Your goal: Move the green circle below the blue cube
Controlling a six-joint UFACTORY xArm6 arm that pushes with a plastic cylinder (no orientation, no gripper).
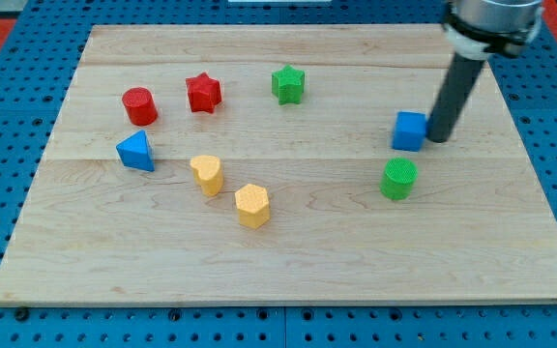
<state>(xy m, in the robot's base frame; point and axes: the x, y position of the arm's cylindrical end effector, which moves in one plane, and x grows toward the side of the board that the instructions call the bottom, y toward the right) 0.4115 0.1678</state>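
The green circle (398, 179) lies on the wooden board at the view's right, just below the blue cube (410, 130) and a touch to its left, with a small gap between them. My tip (438, 138) rests on the board right beside the blue cube's right side, above and to the right of the green circle. The dark rod rises from it toward the view's top right.
A green star (287, 84) sits near the top middle. A red star (202, 93) and a red cylinder (140, 105) lie at the upper left. A blue triangle (136, 152) is at the left. A yellow heart-like block (206, 175) and a yellow hexagon (252, 205) lie in the middle. The board's right edge (540, 184) is nearby.
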